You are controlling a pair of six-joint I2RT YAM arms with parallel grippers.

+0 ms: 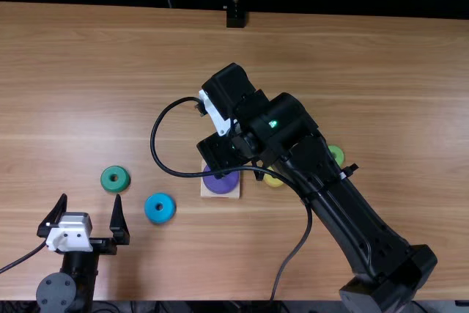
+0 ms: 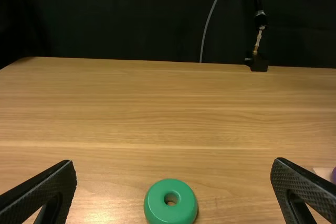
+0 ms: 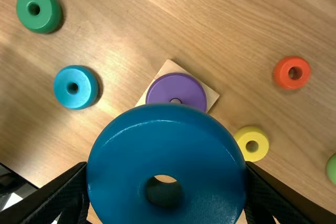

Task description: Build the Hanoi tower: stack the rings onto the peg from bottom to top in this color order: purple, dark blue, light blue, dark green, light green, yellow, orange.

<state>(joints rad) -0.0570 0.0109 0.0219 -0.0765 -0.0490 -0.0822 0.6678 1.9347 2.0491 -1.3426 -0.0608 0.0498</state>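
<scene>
A camera above the near edge of the wooden table (image 1: 381, 71) looks steeply down and forward, at a wide remove. The left wrist view faces across the tabletop from low down, toward the dark backdrop (image 2: 126, 19), close to the dark green ring (image 2: 156, 206). From above, the right wrist view angles down on the purple ring (image 3: 176, 88), the dark blue ring (image 3: 163, 135) very near its lens. All three views share the dark green ring; the top and right wrist views share the light blue ring (image 3: 86, 94) and yellow ring (image 3: 241, 138).

Table (image 1: 352, 56) smooth wood; blue ring (image 3: 157, 166) glossy.
</scene>
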